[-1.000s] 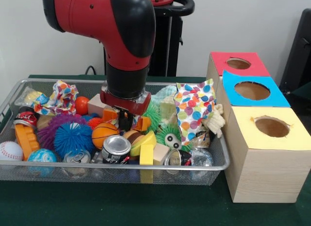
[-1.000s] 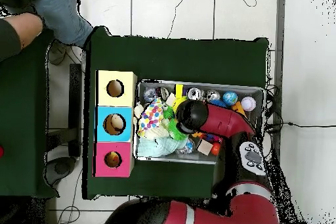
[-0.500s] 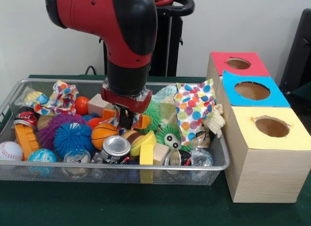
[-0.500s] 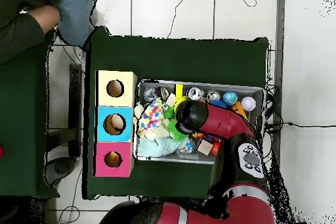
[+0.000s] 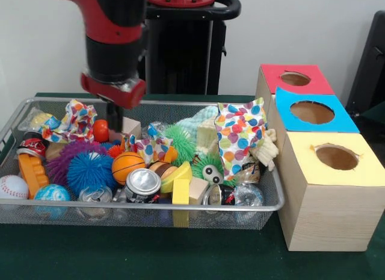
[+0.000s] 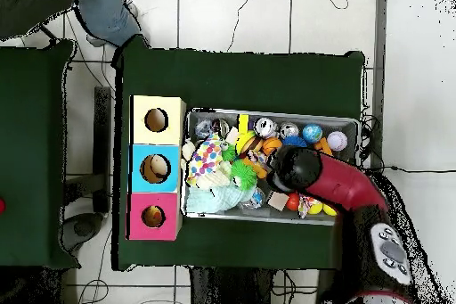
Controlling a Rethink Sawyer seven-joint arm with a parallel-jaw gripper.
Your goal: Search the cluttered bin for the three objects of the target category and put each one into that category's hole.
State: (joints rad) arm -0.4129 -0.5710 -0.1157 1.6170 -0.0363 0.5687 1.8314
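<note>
no legible writing on cans [image 5: 143,185]

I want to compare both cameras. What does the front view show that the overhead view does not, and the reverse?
Only the front view shows the wooden side walls of the boxes and the wire mesh of the cluttered bin from the side. Only the overhead view shows a person's sleeve at the top left corner and the whole green table. Both show the red-topped hole, the polka-dot bag and the mint green cloth.
</note>
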